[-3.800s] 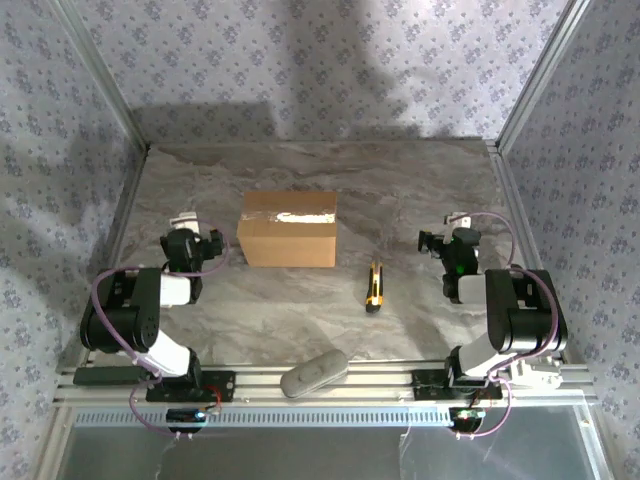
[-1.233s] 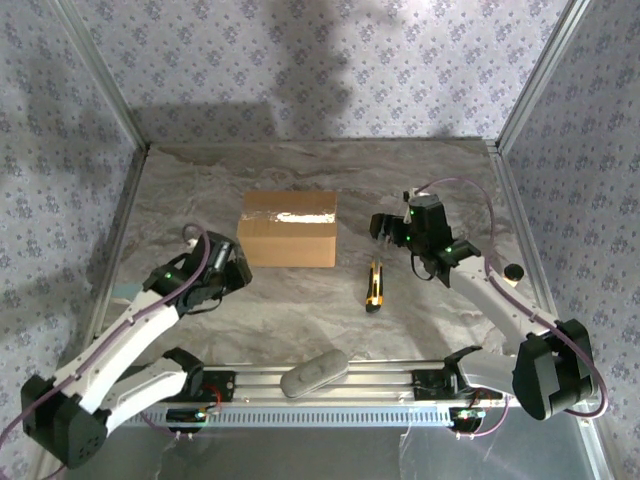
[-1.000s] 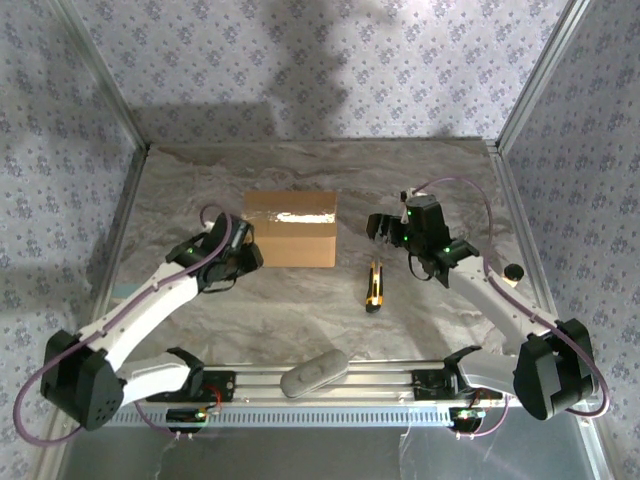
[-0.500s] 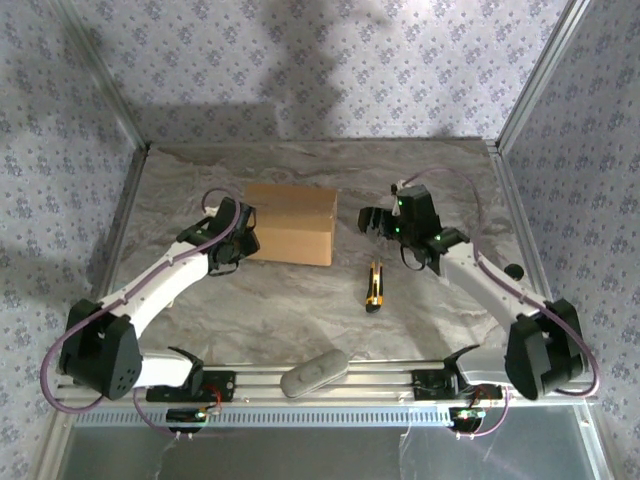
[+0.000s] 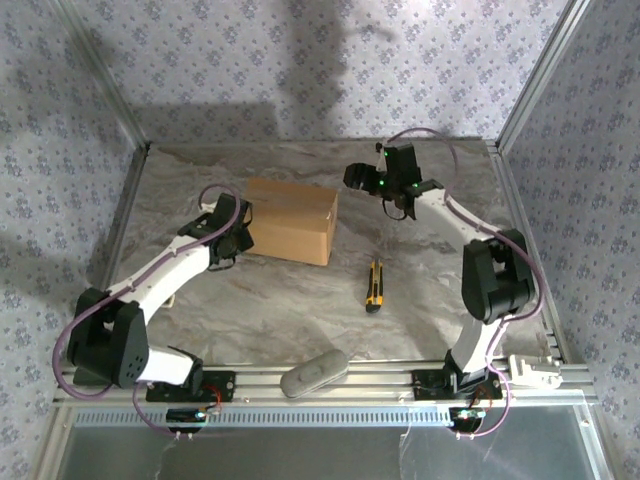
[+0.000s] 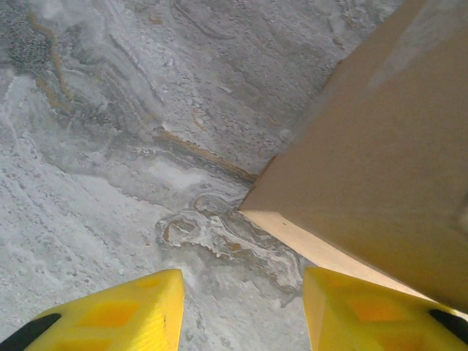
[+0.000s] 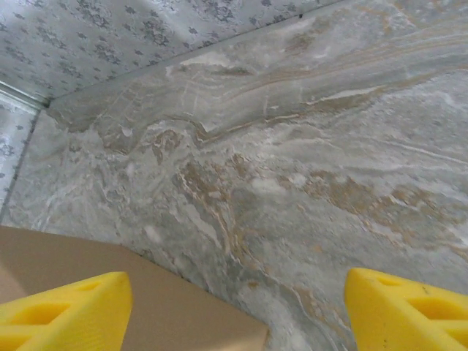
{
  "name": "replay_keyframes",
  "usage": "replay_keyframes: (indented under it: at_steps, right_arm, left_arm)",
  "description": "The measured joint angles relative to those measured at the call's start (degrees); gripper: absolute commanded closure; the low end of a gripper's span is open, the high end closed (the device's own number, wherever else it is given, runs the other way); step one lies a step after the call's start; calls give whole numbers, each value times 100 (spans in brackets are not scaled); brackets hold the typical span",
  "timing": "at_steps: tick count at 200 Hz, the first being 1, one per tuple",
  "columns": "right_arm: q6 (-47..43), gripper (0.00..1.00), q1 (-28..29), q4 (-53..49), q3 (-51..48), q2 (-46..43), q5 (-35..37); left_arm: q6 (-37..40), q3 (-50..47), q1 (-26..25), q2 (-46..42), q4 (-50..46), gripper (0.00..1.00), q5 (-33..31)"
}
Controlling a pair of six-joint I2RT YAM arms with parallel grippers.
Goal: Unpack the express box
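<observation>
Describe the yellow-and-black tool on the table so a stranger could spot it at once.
On the marble-patterned table, find the brown express box near the middle. To its right and nearer the arm bases lies a slim tool, seemingly a utility knife, touching nothing. Its yellow-and-black colouring sets it apart from the plain box and the grey oblong object on the front rail.

From above I see the express box (image 5: 290, 222) lying slightly askew on the marbled desk (image 5: 300, 310), flaps down. My left hand (image 5: 238, 225) is at its left end, and my right hand (image 5: 356, 178) hangs just off its far right corner. A yellow-and-black utility knife (image 5: 374, 286) lies right of the box, and a grey oblong object (image 5: 314, 373) rests on the near rail.
</observation>
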Motion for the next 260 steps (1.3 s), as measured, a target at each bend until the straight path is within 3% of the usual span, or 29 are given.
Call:
replay_keyframes:
  at_steps: [60,105,203,260]
  right_arm:
    - [142,35,238,33,192,229,-273]
    - [332,38,382,326,-289,83,-378]
    - [481,39,531,367,-1147,-868,-367]
    - [374,38,555,-254,-1519,-1991,234]
  left_arm:
    - [151,55,111,127,192,54,-140]
    - [297,55,203,153,275,54,-214]
    - [581,162,485,157,339,54,-422]
    - [616,162,485,55,332,54,-411]
